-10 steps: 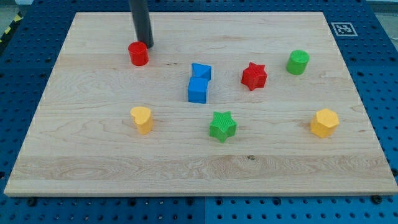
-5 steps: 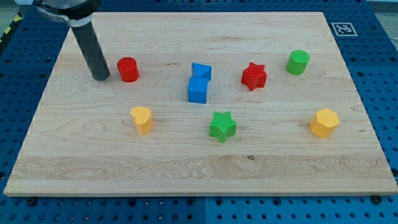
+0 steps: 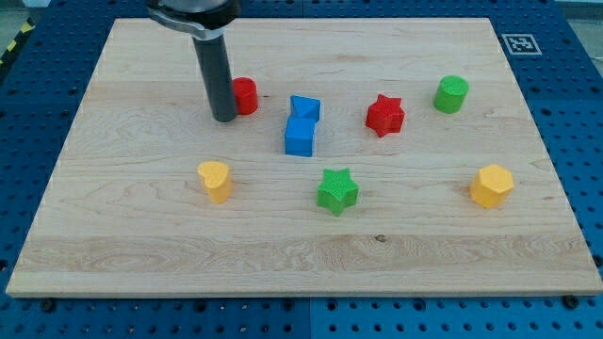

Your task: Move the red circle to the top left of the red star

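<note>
The red circle [image 3: 246, 96] is a short red cylinder on the wooden board, left of centre in the upper half. The red star [image 3: 384, 115] lies well to its right, a little lower. My tip [image 3: 224, 118] touches the board right against the red circle's left side, partly covering it. Two blue blocks, one [image 3: 305, 107] above the other [image 3: 300, 137], lie between the red circle and the red star.
A green cylinder [image 3: 451, 94] stands right of the red star. A green star [image 3: 337, 191] sits below centre. A yellow heart-shaped block [image 3: 216, 181] lies at lower left and a yellow hexagon [image 3: 492, 185] at right. A printed marker [image 3: 518, 43] is at the board's top right corner.
My tip swung round from above the red circle to its left side, then pushed it rightward toward the blue blocks. The other blocks have not moved.
</note>
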